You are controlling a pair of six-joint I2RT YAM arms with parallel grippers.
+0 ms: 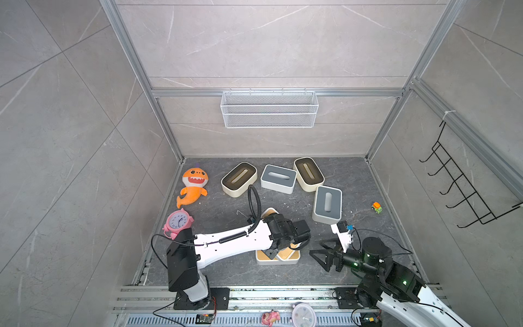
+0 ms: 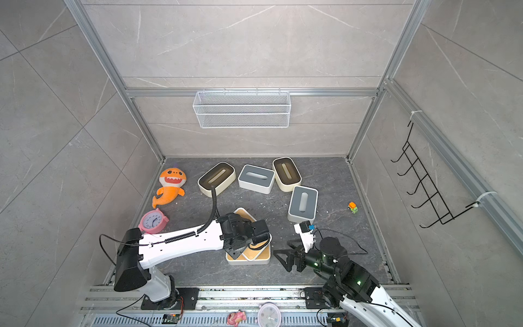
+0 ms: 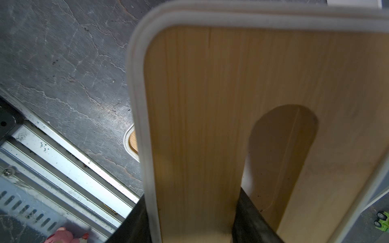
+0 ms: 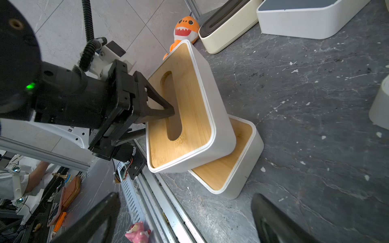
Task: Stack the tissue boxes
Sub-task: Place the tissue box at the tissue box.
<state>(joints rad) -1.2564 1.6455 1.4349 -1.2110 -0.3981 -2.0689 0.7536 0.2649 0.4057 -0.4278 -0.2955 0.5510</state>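
Observation:
My left gripper (image 4: 155, 124) is shut on a white tissue box with a tan wood lid (image 4: 189, 109): one finger is in the lid's slot, the other outside the wall. That box hangs tilted and askew over a second wood-lid box (image 4: 229, 166) on the floor. In both top views the arm hides most of the pair (image 1: 264, 259) (image 2: 249, 259). The held lid (image 3: 200, 105) fills the left wrist view. Further back lie two cream boxes (image 1: 239, 179) (image 1: 308, 174) and two grey-lid boxes (image 1: 278, 178) (image 1: 327, 203). My right gripper (image 1: 317, 249) stands open and empty beside the pair.
An orange shark plush (image 1: 194, 184) and a pink alarm clock (image 1: 179, 222) lie at the left wall. A small toy car (image 1: 376, 207) sits at the right. A white wire basket (image 1: 268, 109) hangs on the back wall, a black hook rack (image 1: 464, 184) on the right wall.

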